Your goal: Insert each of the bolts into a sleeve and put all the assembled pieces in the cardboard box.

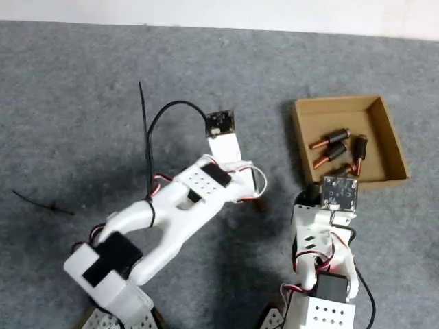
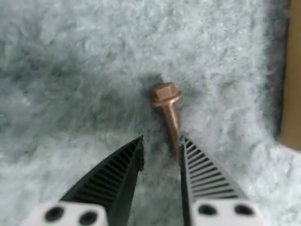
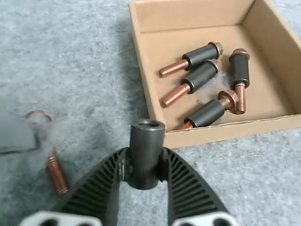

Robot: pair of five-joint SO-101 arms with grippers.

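A copper bolt (image 2: 167,109) lies on the grey carpet, hex head away from my left gripper (image 2: 162,141). That gripper is open, and the bolt's threaded tip rests just inside one fingertip (image 2: 186,143). From above, the left gripper (image 1: 255,190) sits left of the cardboard box (image 1: 387,130), with the bolt (image 1: 260,204) at its tip. My right gripper (image 3: 145,156) is shut on an upright black sleeve (image 3: 147,136), close to the box's (image 3: 141,61) near wall. Several assembled pieces (image 3: 190,59) lie inside the box. The loose bolt (image 3: 56,174) shows beside the sleeve.
One black cable tie lies on the carpet to the left. A black wire (image 1: 171,106) loops from the left arm. The box's edge (image 2: 291,70) stands close beside the left gripper.
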